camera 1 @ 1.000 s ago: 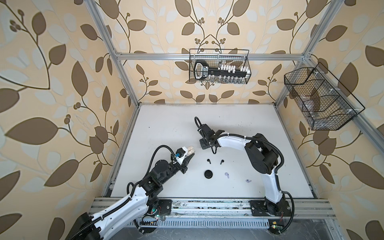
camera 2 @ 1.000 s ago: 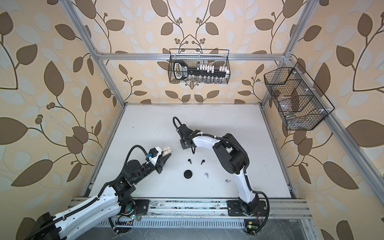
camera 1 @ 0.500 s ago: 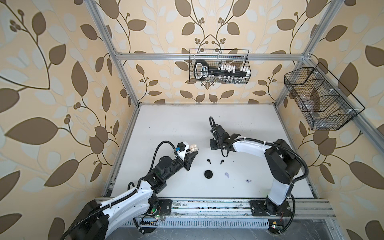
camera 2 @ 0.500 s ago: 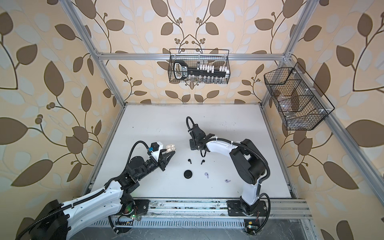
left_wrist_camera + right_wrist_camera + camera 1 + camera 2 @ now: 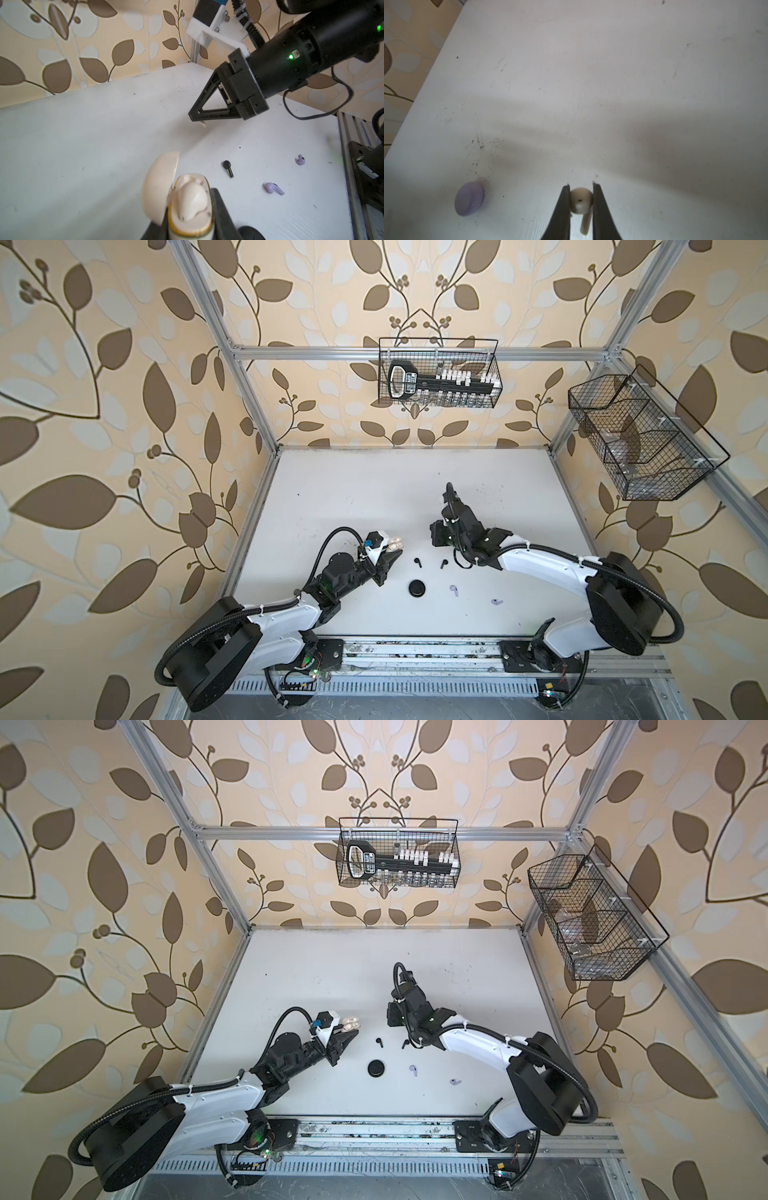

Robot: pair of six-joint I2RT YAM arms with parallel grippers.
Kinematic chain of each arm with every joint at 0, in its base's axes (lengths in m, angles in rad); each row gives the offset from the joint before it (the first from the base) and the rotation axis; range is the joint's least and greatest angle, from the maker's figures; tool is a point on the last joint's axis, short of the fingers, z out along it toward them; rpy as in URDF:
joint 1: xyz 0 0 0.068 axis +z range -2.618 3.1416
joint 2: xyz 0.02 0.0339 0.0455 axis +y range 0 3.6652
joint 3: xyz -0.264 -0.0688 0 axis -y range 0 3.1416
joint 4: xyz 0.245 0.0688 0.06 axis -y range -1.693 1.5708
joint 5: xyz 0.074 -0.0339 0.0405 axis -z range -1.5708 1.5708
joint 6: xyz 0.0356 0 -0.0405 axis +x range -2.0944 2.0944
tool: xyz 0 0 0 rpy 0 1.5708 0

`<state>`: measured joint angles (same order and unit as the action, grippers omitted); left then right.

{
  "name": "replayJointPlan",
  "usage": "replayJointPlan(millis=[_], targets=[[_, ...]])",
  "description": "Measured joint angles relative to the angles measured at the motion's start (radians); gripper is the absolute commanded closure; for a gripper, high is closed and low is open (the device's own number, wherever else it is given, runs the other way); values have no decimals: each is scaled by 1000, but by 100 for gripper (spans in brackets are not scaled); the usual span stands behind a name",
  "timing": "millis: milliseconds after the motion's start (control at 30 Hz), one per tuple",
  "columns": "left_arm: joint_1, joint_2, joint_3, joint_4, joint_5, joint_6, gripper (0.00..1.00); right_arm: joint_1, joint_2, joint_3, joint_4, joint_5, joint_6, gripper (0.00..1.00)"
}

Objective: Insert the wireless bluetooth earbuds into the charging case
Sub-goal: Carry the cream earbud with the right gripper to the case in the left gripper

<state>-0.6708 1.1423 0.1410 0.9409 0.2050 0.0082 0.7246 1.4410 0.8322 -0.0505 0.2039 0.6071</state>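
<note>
One white earbud [image 5: 581, 200] is clamped by its round head between the right gripper [image 5: 581, 185] jaws, above the table [image 5: 353, 497]. The left gripper [image 5: 390, 558] jaws are closed on the cream charging case [image 5: 190, 226]. Its lid [image 5: 160, 185] is open and a second white earbud [image 5: 192, 199] is seated inside. On the table I count two black earbuds [image 5: 417, 562], two lavender earbuds [image 5: 454, 590], one black case [image 5: 417, 588] and one lavender case [image 5: 469, 198].

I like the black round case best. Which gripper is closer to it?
Left. The left gripper is just left of the black round case; the right gripper is farther back.
</note>
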Motion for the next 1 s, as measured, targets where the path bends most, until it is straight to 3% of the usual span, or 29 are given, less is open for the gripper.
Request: replayJointPlan(millis=[200,467,1000], targets=[[0,130,14,107,30,0,100,62,-162,-70,18,58,48,86],[0,280,19,306,83,-21,100,150,-260,-127,77,116,108,85],[0,293,50,395,179,-61,100,319,-293,-200,290,216,154,84]])
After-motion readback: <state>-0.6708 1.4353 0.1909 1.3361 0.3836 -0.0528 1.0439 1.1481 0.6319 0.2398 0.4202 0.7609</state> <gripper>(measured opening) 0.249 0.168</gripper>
